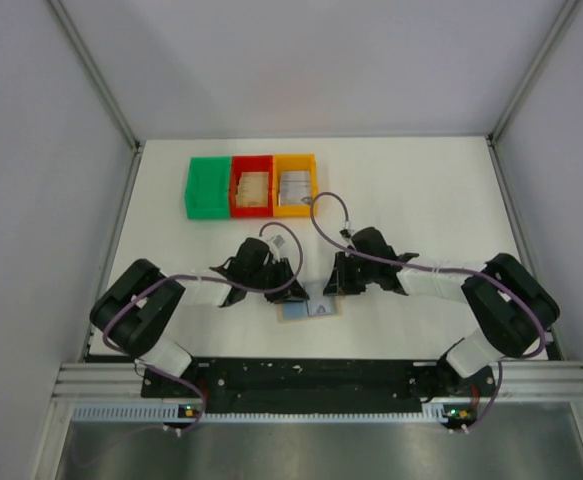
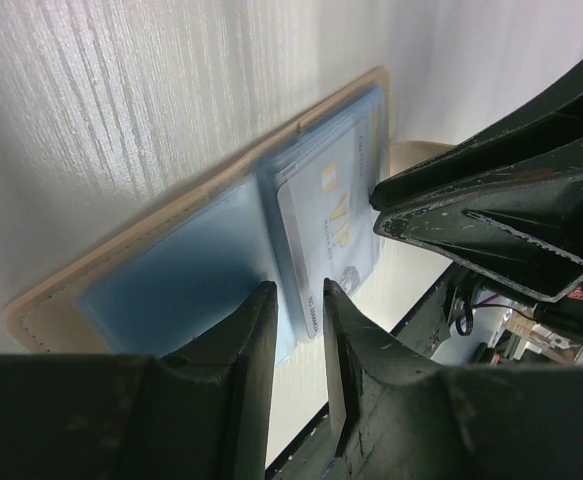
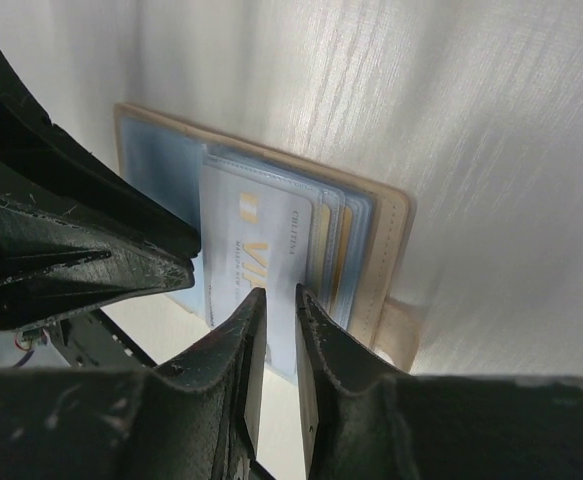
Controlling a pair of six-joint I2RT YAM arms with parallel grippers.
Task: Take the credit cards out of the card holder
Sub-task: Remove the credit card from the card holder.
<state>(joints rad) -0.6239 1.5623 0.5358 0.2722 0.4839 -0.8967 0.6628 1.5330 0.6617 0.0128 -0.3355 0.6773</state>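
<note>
The card holder (image 1: 309, 311) lies open on the table between the arms, tan rim and blue-grey lining (image 2: 171, 280). A silver credit card (image 2: 326, 215) marked VIP sits in its pocket, with yellowish card edges (image 3: 343, 250) stacked behind it. My left gripper (image 2: 298, 290) hovers over the silver card's near corner, jaws a narrow gap apart and pinching nothing. My right gripper (image 3: 278, 293) stands over the same card (image 3: 261, 225) from the other side, also narrowly open, with the card face showing through the gap. Its fingers (image 2: 471, 200) touch the card's edge.
A green bin (image 1: 207, 187), a red bin (image 1: 252, 186) holding tan cards and an orange bin (image 1: 295, 185) holding grey cards stand in a row behind the grippers. The table's front rail (image 1: 311, 375) runs close to the card holder.
</note>
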